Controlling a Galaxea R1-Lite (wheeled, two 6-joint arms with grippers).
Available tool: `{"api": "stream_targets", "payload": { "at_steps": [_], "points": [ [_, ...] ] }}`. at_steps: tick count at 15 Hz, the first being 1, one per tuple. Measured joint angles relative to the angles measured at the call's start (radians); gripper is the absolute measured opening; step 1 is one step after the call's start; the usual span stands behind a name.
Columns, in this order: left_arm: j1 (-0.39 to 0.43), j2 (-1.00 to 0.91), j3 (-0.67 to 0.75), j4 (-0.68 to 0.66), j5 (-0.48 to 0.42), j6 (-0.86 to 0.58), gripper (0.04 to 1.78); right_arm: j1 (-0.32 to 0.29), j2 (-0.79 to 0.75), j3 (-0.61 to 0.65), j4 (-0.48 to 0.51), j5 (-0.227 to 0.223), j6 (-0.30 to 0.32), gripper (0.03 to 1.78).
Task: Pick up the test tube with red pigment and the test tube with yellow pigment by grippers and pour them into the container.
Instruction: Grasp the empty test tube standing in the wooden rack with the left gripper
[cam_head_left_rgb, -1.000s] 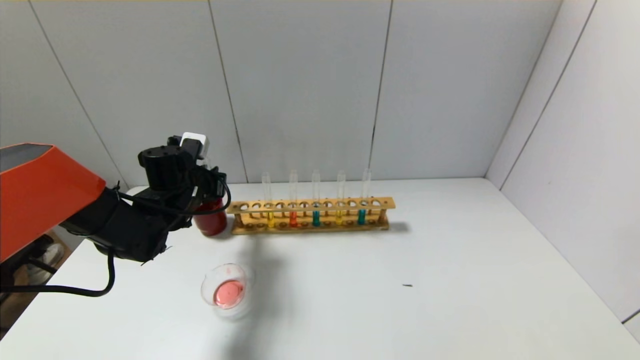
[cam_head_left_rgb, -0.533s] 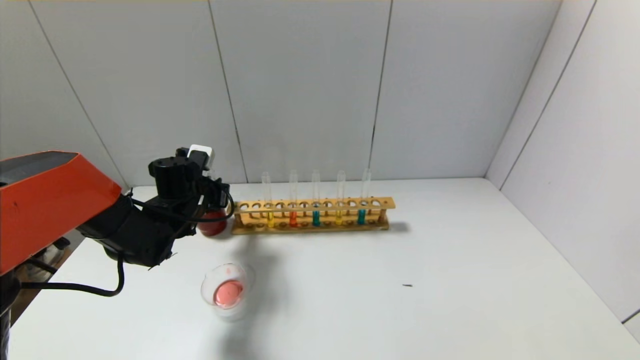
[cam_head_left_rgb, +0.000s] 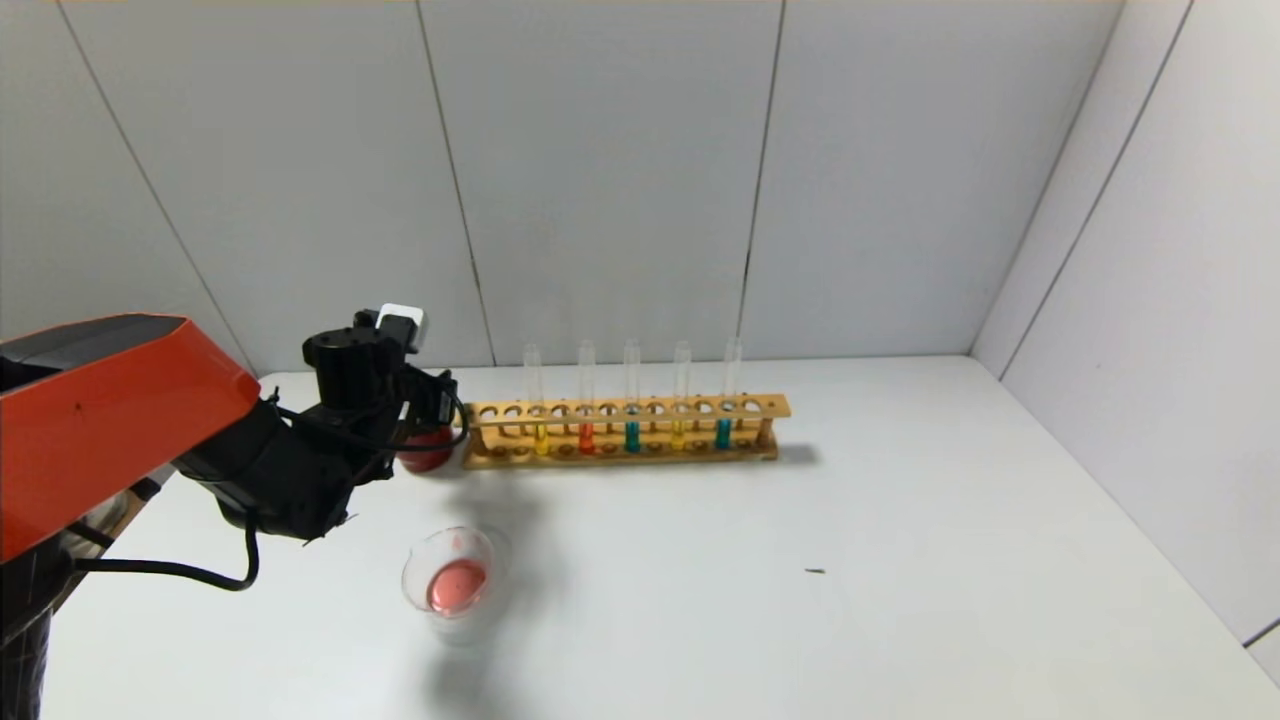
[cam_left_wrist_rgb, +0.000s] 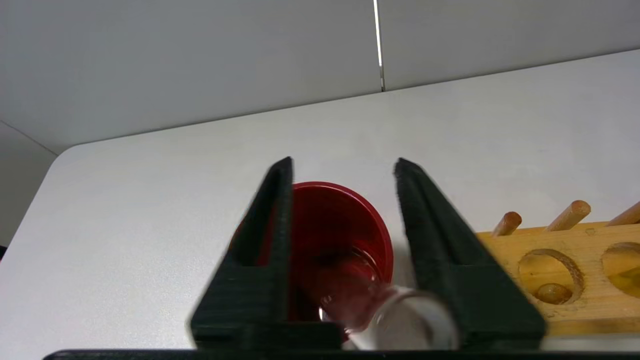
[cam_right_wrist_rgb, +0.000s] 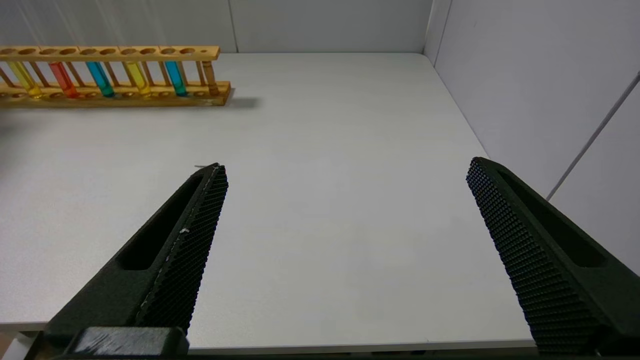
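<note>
From the head camera, the left gripper hangs over the dark red cup at the left end of the wooden rack, which stands toward the back of the white table. In the rack, the test tube with red pigment stands upright between a test tube with yellow pigment and a teal tube; a second yellow tube and a second teal tube follow to the right. The container, a clear glass dish with pink-red liquid at its bottom, sits on the table nearer the robot, apart from the cup. In the left wrist camera, the left gripper's fingers are spread apart above the cup's mouth, and an empty glass tube leans inside the cup, resting against one finger, not clamped. In the right wrist camera, the right gripper hovers wide open over bare table, well apart from the rack.
</note>
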Motion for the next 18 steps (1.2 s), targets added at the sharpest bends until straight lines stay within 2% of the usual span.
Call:
{"api": "stream_targets", "payload": {
  "at_steps": [4,7,11,14,18],
  "points": [
    [0.0,-0.01,0.009,0.009,0.003,0.003,1.45,0.0,0.0,0.0,0.0,0.0,0.0,1.75],
    [-0.003,-0.057,0.031,0.026,0.004,0.009,1.71,0.0,0.0,0.0,0.0,0.0,0.0,1.75],
    [-0.01,-0.166,0.055,0.093,0.006,0.012,1.75,0.0,0.0,0.0,0.0,0.0,0.0,1.75],
    [-0.047,-0.312,0.058,0.249,0.005,0.02,1.75,0.0,0.0,0.0,0.0,0.0,0.0,1.75],
    [-0.233,-0.532,0.057,0.573,-0.012,0.013,1.75,0.0,0.0,0.0,0.0,0.0,0.0,1.75]
  ]
}}
